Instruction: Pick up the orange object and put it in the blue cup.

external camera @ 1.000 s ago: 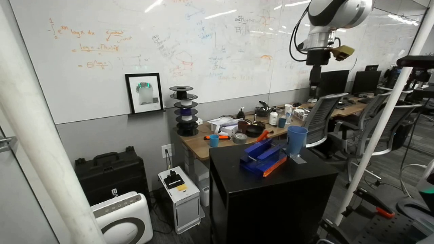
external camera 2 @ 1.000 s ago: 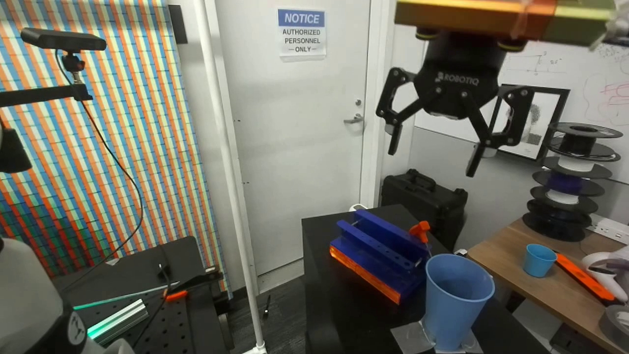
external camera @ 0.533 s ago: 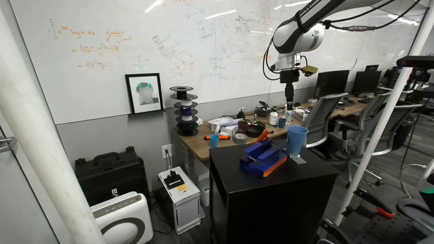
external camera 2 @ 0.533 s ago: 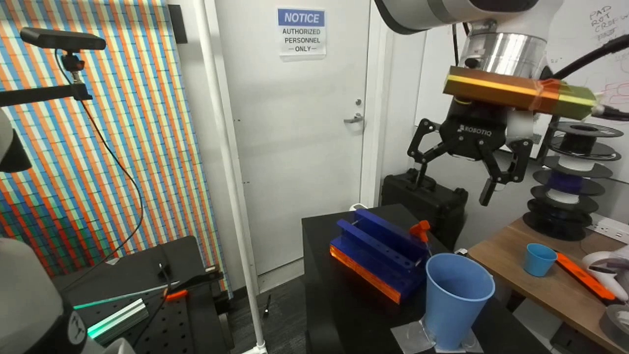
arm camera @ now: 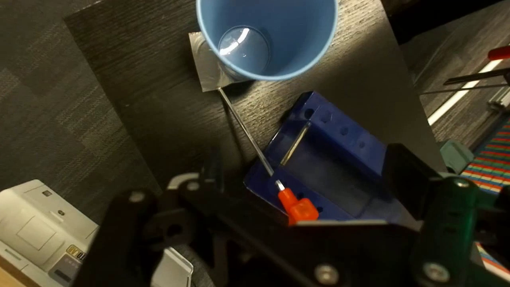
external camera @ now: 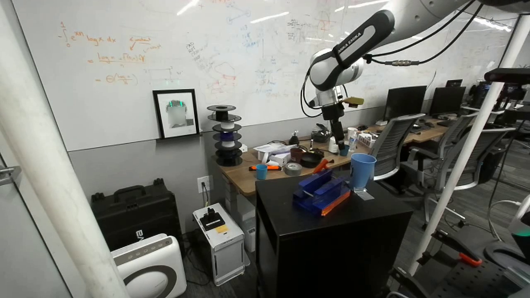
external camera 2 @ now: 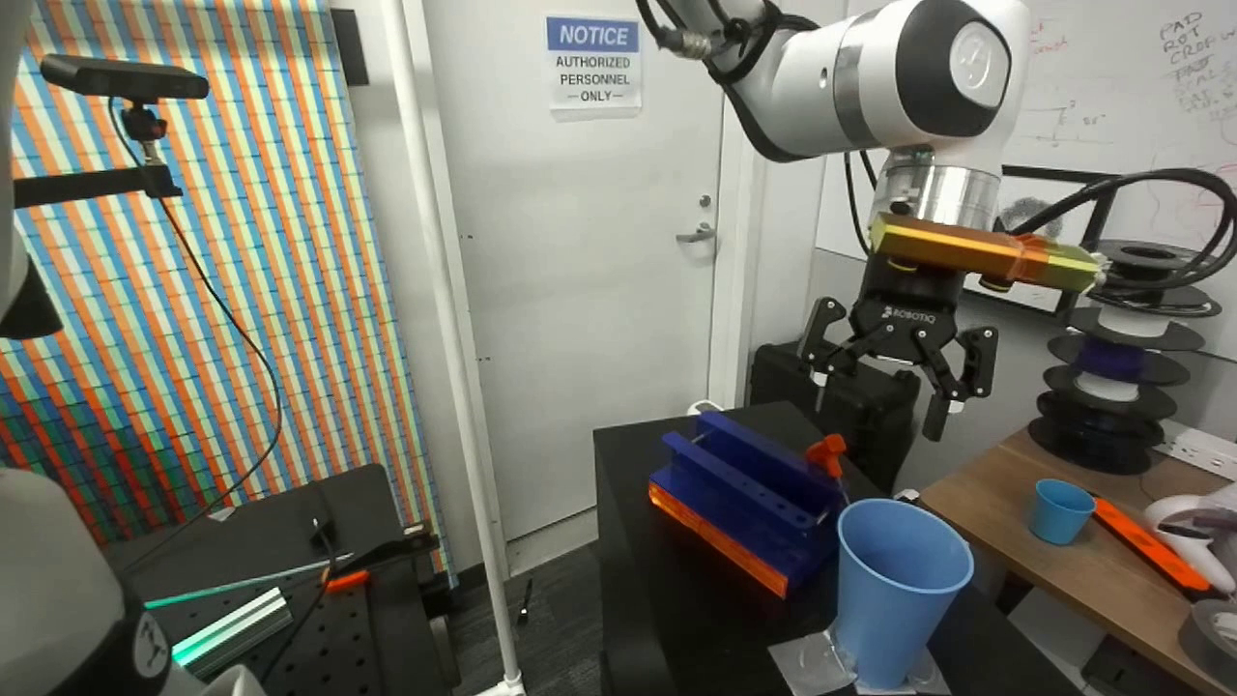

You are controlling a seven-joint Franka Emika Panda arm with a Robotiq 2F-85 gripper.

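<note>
The orange object [arm camera: 301, 209] is a small orange handle with a thin metal shaft. It stands against the end of the dark blue block in both exterior views [external camera: 322, 165] [external camera 2: 825, 454]. In the wrist view its handle and shaft can both be seen. The blue cup [external camera 2: 894, 619] stands upright beside the block and looks empty in the wrist view [arm camera: 295, 36]. It also shows in an exterior view [external camera: 362, 170]. My gripper [external camera 2: 877, 411] is open and empty, above the orange object and apart from it; it is tilted in an exterior view [external camera: 341, 145].
The dark blue block [external camera 2: 739, 503] lies on the black cabinet [external camera: 285, 221]. Tape [external camera 2: 812, 662] lies at the cup's base. A wooden desk [external camera 2: 986, 483] with a small blue cup [external camera 2: 1058, 512] and stacked spools [external camera 2: 1126, 362] stands beside it. A white pole [external camera 2: 449, 319] rises nearby.
My gripper has come down and moved over toward the cabinet, the block and the orange object, staying open. The cup, block and orange object have not moved.
</note>
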